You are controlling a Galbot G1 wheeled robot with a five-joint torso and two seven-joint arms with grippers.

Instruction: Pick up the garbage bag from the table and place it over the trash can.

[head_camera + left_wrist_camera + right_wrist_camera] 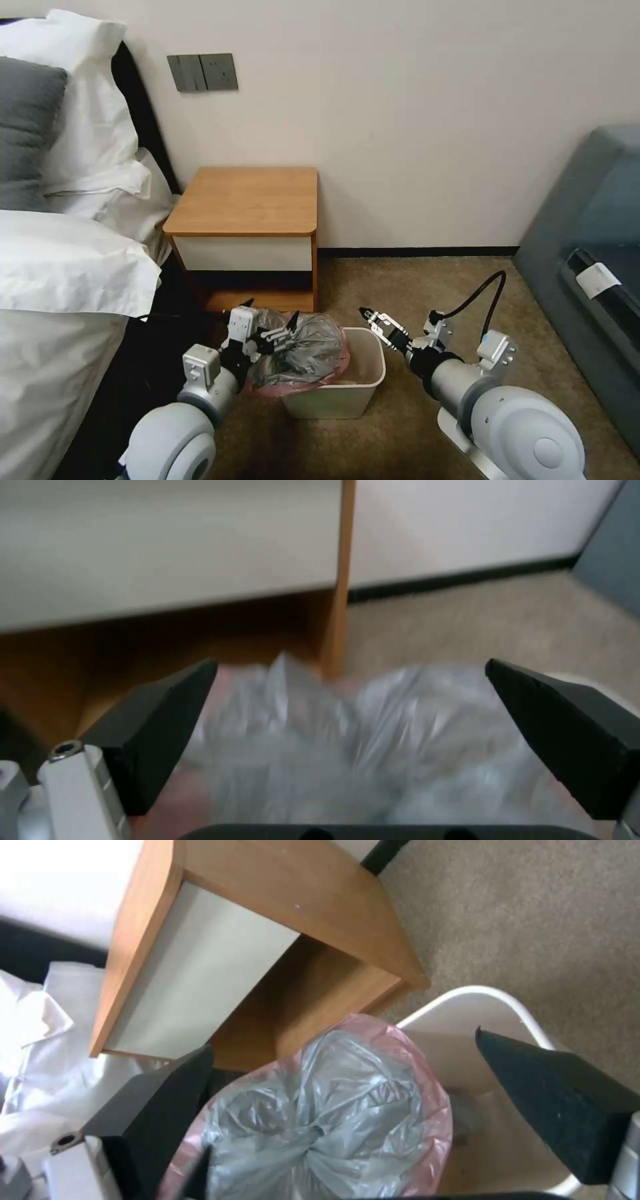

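The garbage bag (pixel 310 353), crumpled grey film with a pinkish edge, lies bunched over the left part of the trash can (pixel 377 360), a cream bin standing on the carpet in front of the table (pixel 247 200). My left gripper (pixel 275 331) is open, its fingers spread on either side of the top of the bag (pixel 347 745). My right gripper (pixel 371 317) hovers open just above the bin's far right rim, apart from the bag (pixel 320 1110). In the right wrist view the bin's bare rim (pixel 480 1000) and part of its inside show beside the bag. The tabletop is bare.
A bed with white pillows and duvet (pixel 60 267) stands close on the left, next to the left arm. A grey upholstered seat (pixel 593 267) fills the right side. Open carpet (pixel 413 293) lies between the bin and the wall.
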